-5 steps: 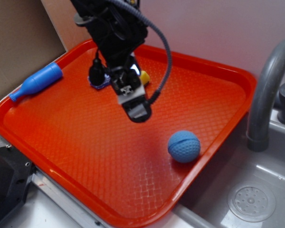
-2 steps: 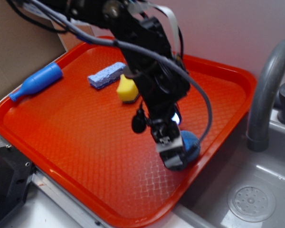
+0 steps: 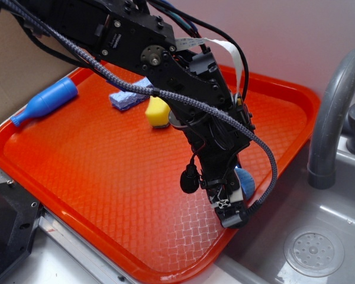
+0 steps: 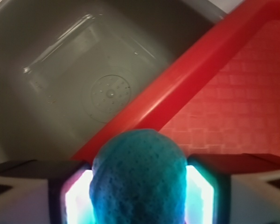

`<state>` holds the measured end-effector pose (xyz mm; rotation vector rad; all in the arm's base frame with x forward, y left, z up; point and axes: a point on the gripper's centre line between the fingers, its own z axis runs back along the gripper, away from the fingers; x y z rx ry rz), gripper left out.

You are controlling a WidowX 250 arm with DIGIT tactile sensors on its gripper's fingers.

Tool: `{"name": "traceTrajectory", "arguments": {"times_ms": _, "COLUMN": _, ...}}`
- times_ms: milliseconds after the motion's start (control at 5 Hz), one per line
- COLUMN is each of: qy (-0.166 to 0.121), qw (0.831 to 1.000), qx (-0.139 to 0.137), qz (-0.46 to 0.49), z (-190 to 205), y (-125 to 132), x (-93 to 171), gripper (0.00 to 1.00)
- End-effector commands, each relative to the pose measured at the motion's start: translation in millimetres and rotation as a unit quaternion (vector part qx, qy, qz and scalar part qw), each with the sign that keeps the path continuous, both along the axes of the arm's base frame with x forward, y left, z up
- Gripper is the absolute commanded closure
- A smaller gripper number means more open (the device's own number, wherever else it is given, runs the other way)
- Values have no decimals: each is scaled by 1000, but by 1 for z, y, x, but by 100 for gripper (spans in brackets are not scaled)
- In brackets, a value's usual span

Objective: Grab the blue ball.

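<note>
The blue ball [image 3: 247,181] is a dimpled blue sphere near the right front rim of the red tray [image 3: 77,160]. In the exterior view my arm hides most of it. My gripper [image 3: 236,196] reaches down over it. In the wrist view the ball [image 4: 139,177] fills the space between my two lit pads [image 4: 77,198]. Both pads press its sides, and it looks squeezed narrow. The gripper [image 4: 139,201] is shut on the ball, right beside the tray's rim [image 4: 186,79].
A blue bottle-shaped toy [image 3: 45,102] lies at the tray's far left. A pale-blue sponge [image 3: 125,97] and a yellow object [image 3: 158,112] lie behind my arm. A grey faucet [image 3: 331,118] and the sink with its drain [image 3: 312,252] are right of the tray.
My gripper moved from the tray's middle to the right front, came down over the blue ball and shut on it. The sponge and yellow object came into view.
</note>
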<state>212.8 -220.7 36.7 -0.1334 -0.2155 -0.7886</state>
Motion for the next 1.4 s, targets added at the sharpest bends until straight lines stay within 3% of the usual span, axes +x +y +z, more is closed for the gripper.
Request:
{"name": "traceTrajectory", "arguments": {"times_ms": 0, "qy": -9, "qw": 997, "qx": -39, "qz": 68, "z": 70, "y": 44, "x": 1, "gripper": 100}}
{"name": "traceTrajectory", "arguments": {"times_ms": 200, "qy": 7, "qw": 983, "qx": 2, "qz": 184, "z": 113, "y": 91, "x": 15, "gripper": 100}}
{"name": "traceTrajectory", "arguments": {"times_ms": 400, "qy": 12, "qw": 960, "qx": 32, "qz": 278, "z": 147, "y": 140, "x": 6, "gripper": 100}}
{"name": "traceTrajectory", "arguments": {"times_ms": 600, "qy": 37, "qw": 927, "qx": 92, "qz": 362, "z": 175, "y": 170, "x": -11, "gripper": 100}}
{"name": "traceTrajectory", "arguments": {"times_ms": 800, "qy": 24, "qw": 925, "qx": 70, "qz": 372, "z": 204, "y": 182, "x": -42, "gripper": 100}}
{"name": "traceTrajectory", "arguments": {"times_ms": 1000, "qy": 39, "qw": 925, "qx": 48, "qz": 374, "z": 216, "y": 190, "x": -49, "gripper": 100}}
{"name": "traceTrajectory", "arguments": {"times_ms": 1200, "qy": 49, "qw": 923, "qx": 57, "qz": 377, "z": 211, "y": 189, "x": -42, "gripper": 100}}
